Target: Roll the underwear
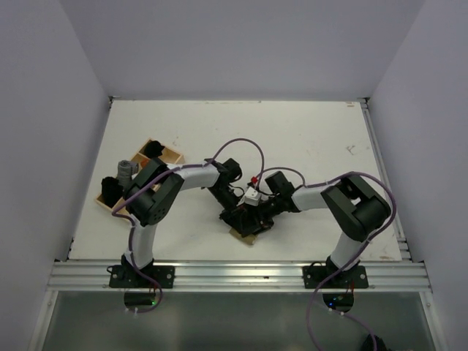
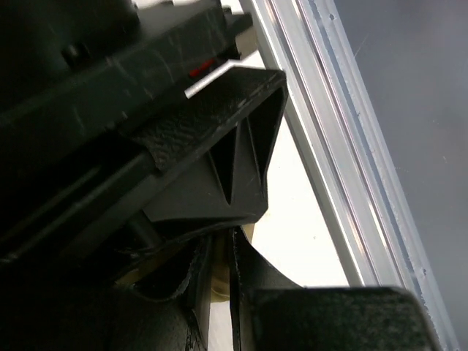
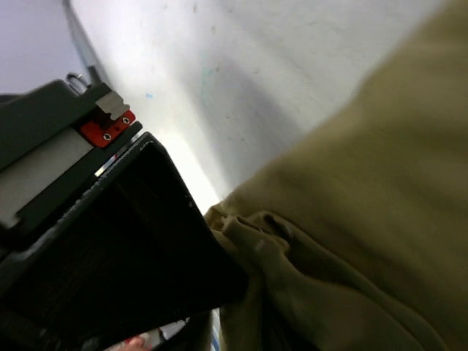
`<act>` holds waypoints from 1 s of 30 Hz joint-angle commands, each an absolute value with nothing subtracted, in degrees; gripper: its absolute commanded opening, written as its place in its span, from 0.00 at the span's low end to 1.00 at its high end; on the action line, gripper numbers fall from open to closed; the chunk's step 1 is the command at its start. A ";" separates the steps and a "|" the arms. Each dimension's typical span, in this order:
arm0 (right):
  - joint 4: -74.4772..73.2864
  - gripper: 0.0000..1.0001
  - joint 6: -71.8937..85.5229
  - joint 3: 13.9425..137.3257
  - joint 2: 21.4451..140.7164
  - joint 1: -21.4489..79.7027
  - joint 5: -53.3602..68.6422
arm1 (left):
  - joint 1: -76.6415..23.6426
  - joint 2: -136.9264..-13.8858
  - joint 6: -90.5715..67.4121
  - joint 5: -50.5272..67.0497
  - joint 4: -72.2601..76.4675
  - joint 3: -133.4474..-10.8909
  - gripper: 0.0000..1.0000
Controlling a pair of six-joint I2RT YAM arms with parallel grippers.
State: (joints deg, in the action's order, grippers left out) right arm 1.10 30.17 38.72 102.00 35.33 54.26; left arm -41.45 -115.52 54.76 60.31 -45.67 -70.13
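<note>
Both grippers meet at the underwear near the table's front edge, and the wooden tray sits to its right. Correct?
Not quite. The tray sits to the left of the underwear, not the right, as the top view shows. The rest holds.

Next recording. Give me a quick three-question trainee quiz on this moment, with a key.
1. True or false: the underwear lies inside the wooden tray.
2. Where do the left gripper and right gripper meet? A) over the tray B) over the underwear C) against the back wall
3. Fill in: in the right wrist view, the underwear's colour is ____.
Key: 1 false; 2 B; 3 olive-khaki.
</note>
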 commanded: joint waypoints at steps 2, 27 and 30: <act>-1.13 0.42 28.39 37.80 94.23 35.24 45.45 | -43.07 -118.30 55.20 56.95 -45.26 -71.19 0.11; -33.74 0.55 39.19 39.72 71.81 35.16 9.06 | -43.59 -121.82 53.44 55.19 -47.64 -74.35 0.08; -38.66 0.55 39.90 41.74 73.03 35.07 5.11 | -43.59 -121.90 53.44 55.20 -47.72 -74.27 0.08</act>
State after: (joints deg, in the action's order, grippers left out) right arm -30.79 37.26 38.33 73.06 35.14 12.56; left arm -43.13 -119.39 52.49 61.30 -47.88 -74.41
